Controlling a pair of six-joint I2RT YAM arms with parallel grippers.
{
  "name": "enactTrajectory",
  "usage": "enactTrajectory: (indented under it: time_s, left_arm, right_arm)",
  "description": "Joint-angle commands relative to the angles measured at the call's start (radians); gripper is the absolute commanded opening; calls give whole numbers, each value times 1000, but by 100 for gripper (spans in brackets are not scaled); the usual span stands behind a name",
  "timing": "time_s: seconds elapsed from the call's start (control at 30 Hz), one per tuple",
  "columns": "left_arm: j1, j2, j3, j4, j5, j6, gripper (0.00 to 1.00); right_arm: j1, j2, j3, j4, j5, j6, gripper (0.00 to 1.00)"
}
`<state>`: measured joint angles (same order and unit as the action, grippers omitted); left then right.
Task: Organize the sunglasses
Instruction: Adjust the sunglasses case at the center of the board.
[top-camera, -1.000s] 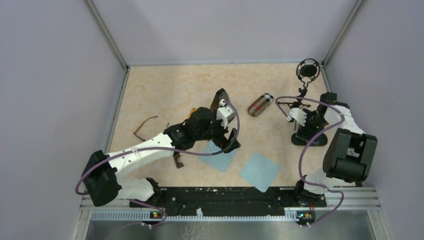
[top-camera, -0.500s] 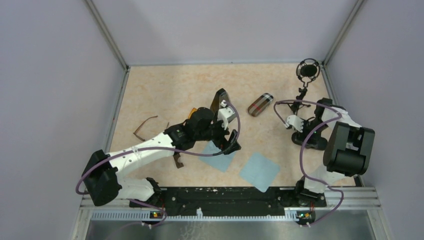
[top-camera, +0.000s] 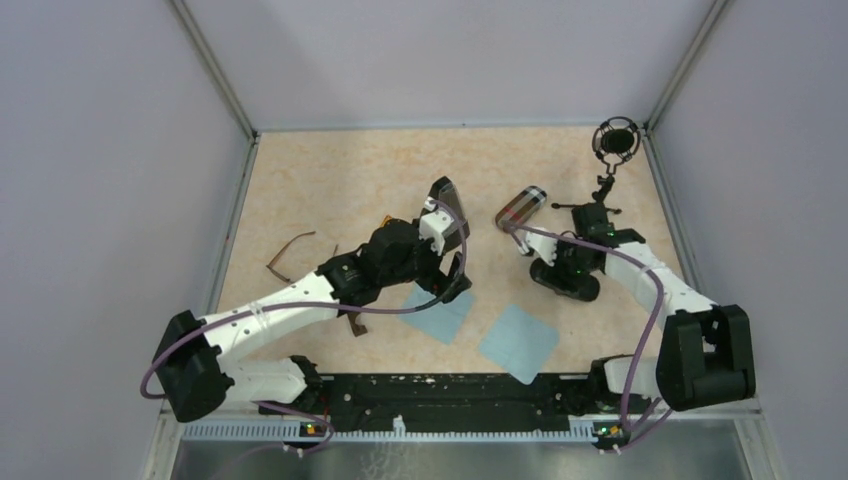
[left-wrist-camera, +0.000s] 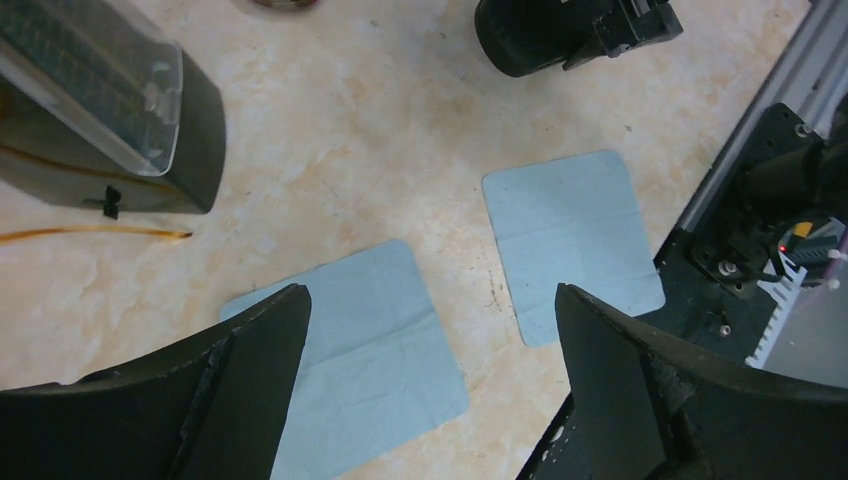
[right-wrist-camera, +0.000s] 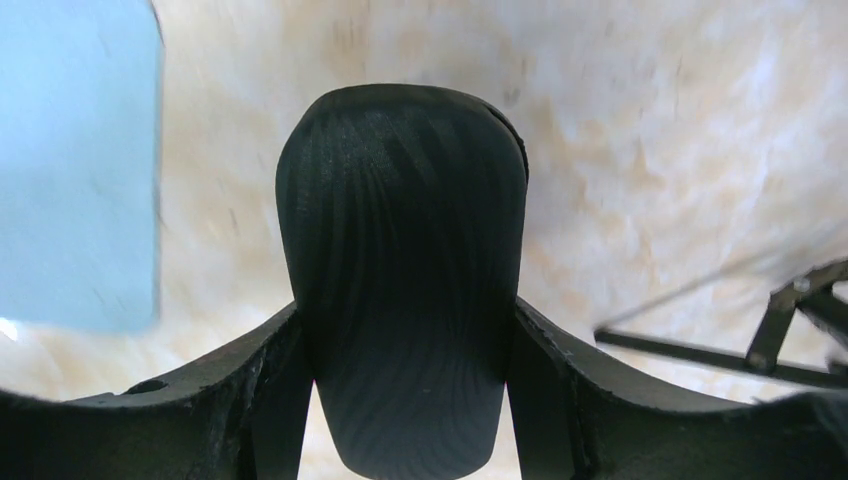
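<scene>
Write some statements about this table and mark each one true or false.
1. The left claw is open and empty. True.
2. The right claw grips the plaid case. False: it is shut on a rounded black case, and the plaid case lies apart on the table.
3. Two blue cloths lie on the table. True.
4. The brown sunglasses rest on a blue cloth. False: they lie on bare table, left of both cloths.

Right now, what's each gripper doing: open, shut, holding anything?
Left gripper: open, holding nothing.
Right gripper: shut on the black case.
</scene>
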<state>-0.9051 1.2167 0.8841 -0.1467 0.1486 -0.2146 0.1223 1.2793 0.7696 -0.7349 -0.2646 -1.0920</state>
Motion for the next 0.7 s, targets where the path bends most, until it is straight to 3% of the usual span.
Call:
enactTrajectory:
  time_s: [0.0, 0.2, 0.33, 0.43, 0.6, 0.67]
  left_arm:
    - [0, -49, -25, -19, -123, -61, 99]
    - [0, -79, -23, -59, -202, -125, 99]
    - [-2, -67, -24, -78, -243, -171, 99]
    - [-2, -41, -13, -88, -251, -197, 99]
    - [-4, 13, 6, -77, -250, -215, 99]
    - [-7, 34, 12, -68, -252, -222, 99]
  right_arm:
    - [120, 51, 93, 198, -13, 432, 46]
    - [183, 288, 253, 253, 111, 816, 47]
    - [184, 397, 322, 219, 110, 1003, 50]
    - [183, 444, 350, 186, 74, 1098, 63]
    - [184, 408, 381, 142, 65, 1112, 98]
    - [182, 371, 376, 136, 91, 1083, 99]
